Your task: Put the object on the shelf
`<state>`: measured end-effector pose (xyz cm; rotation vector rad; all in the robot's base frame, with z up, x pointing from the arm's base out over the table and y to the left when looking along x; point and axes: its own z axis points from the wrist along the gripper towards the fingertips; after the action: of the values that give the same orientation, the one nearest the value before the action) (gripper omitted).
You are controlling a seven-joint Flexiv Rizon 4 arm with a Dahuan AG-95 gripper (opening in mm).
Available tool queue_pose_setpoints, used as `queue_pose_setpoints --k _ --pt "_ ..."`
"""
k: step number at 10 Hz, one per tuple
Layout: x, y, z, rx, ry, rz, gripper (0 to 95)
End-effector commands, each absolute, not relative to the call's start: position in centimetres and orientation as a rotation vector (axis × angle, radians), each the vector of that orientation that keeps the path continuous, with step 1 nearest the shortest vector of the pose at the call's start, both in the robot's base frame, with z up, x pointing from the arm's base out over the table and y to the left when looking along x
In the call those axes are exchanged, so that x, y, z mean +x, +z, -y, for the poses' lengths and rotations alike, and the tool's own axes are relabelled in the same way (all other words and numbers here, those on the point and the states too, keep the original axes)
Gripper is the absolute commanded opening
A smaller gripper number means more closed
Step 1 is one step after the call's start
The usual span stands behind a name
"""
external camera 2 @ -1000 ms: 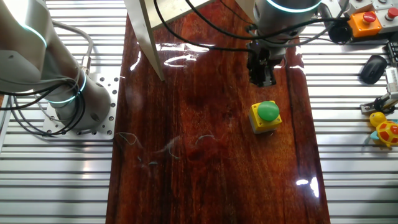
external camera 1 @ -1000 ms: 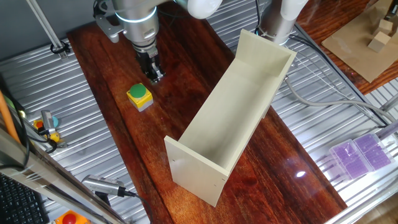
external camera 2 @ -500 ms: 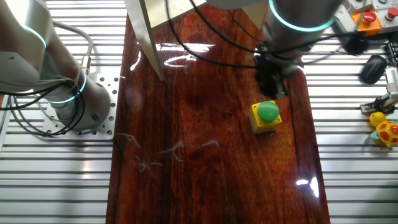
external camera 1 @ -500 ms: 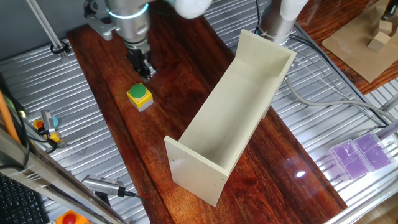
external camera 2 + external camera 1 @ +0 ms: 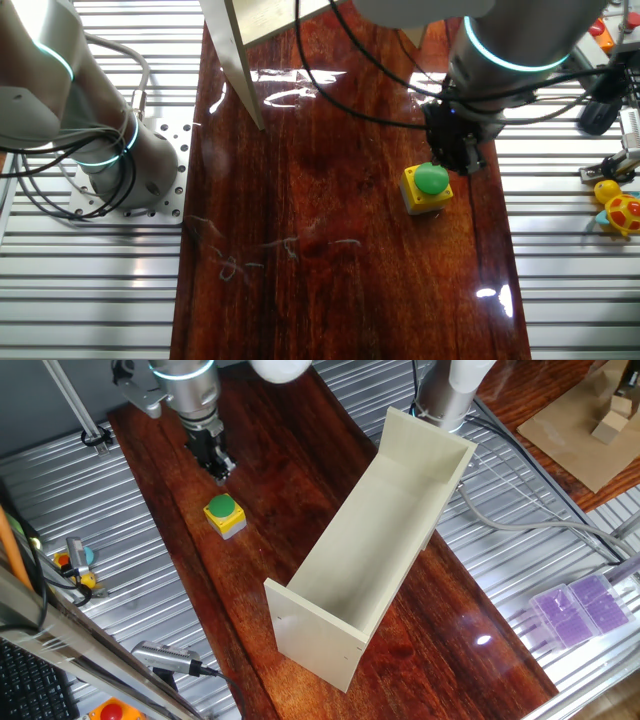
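The object point(image 5: 224, 516) is a small yellow box with a round green button. It stands on the dark wooden board left of the shelf and also shows in the other fixed view point(image 5: 428, 187). The shelf point(image 5: 380, 540) is a long cream open trough lying diagonally across the board; only its end panel point(image 5: 235, 50) shows in the other view. My gripper point(image 5: 215, 461) hangs just behind and above the object, apart from it, and shows over the object's far right corner in the other view point(image 5: 456, 157). Its dark fingers look close together and hold nothing.
A second silver arm's base point(image 5: 110, 150) stands on the ribbed metal table beside the board. A red-topped button device point(image 5: 112, 710), tools and a yellow toy point(image 5: 620, 205) lie at the table's edges. Purple boxes point(image 5: 580, 605) sit at the right.
My gripper has moved sideways across the board, away from the shelf, and now hangs close by the object. The object and shelf have not moved.
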<state>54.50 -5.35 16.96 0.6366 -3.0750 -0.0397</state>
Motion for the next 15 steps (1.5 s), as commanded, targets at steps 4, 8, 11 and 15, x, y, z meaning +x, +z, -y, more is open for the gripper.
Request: queue_pose_setpoints --k 4,8,11,15 --pt "54.3 17.1 5.4 0.597 -0.050 3.078 0.0" --pt "54.3 17.1 5.4 0.656 -0.045 3.071 0.0" --pt "54.5 16.9 5.4 0.609 -0.058 3.092 38.0" --pt "56.2 15.1 5.9 0.457 -0.155 3.137 76.0"
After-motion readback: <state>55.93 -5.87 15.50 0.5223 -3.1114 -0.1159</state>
